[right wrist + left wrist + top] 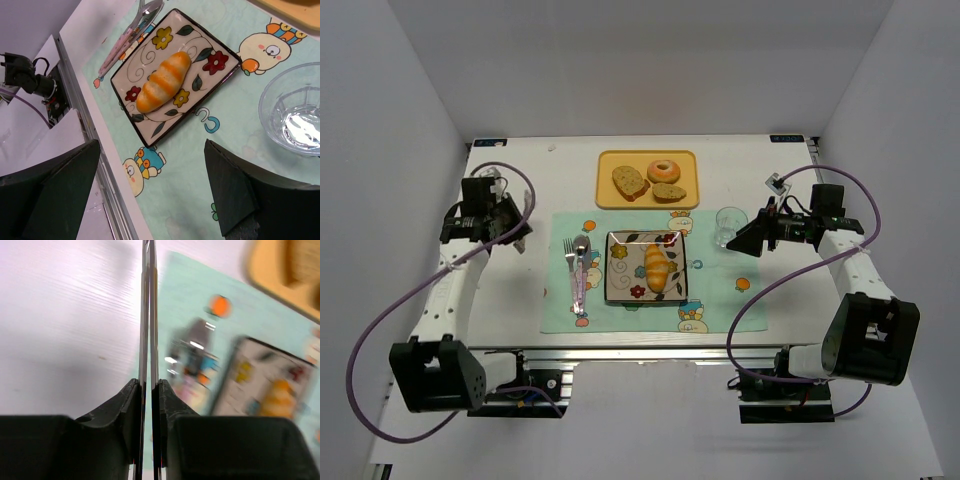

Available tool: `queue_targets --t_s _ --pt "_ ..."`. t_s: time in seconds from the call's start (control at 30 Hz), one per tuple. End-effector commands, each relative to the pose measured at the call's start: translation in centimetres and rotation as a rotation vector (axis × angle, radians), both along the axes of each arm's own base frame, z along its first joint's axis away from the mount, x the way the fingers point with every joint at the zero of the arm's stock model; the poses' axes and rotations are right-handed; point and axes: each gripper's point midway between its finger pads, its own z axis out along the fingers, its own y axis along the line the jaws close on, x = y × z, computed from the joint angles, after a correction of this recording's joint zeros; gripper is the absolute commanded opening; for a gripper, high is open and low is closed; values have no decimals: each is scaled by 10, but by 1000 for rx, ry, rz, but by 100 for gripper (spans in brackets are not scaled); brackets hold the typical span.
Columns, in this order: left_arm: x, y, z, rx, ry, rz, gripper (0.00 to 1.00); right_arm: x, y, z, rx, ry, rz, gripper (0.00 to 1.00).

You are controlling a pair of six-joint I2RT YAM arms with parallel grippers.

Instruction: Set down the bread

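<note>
The bread (658, 268) sits mid-worktop (740, 160) on the mint placemat (720, 300), lying along the flowered square plate (620, 285), and neither gripper is touching it. The left gripper (520, 243) is off to the left, pinched shut on something thin. The right gripper (151, 145) is spread wide and empty. It looks light, soft and squashable, so I'd grip it gently across the thick middle, not the tapered ends. It's small, golden-yellow, with ridged bands.
</note>
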Motion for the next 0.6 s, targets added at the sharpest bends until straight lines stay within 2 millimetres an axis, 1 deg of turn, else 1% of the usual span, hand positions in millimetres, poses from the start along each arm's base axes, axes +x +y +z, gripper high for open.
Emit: queue_targets --t_s 0.0,0.03,0.07,0.1,0.13,0.17,0.2,0.27,0.3,0.33,0.37,0.4,0.47,0.5,0.57 --pt "17 56 -33 202 -19 107 20 0 1 11 29 -41 34 89" --pt "21 61 -37 243 -36 100 20 1 1 12 24 -47 36 89" --pt "31 70 -34 310 -88 82 20 0 1 13 22 -46 39 90" --pt "27 80 -46 364 -69 101 20 0 1 13 22 -49 42 89" --pt "29 84 -49 392 -78 98 20 0 1 13 21 -52 45 89" --pt "35 88 -49 431 -105 74 20 -2 2 12 27 -45 50 89" --pt "32 88 -62 438 -92 51 22 -2 2 12 29 -43 50 90" --pt "36 89 -73 458 -106 16 24 -4 3 10 36 -33 53 89" --pt "35 88 -80 456 -99 1 30 -4 3 10 39 -29 54 89" --pt "30 83 -95 438 -79 -35 35 -5 3 9 40 -25 56 89" --pt "28 82 -103 438 -60 -54 40 -5 3 9 40 -22 54 89" --pt "24 81 -118 427 -14 -71 46 -6 3 8 40 -20 54 89" --pt "17 75 -136 396 48 -113 49 -6 3 9 36 -24 54 89" --pt "12 74 -150 381 94 -128 51 -5 2 11 32 -29 54 89" --pt "8 71 -159 361 139 -148 54 -3 1 11 23 -32 53 89"
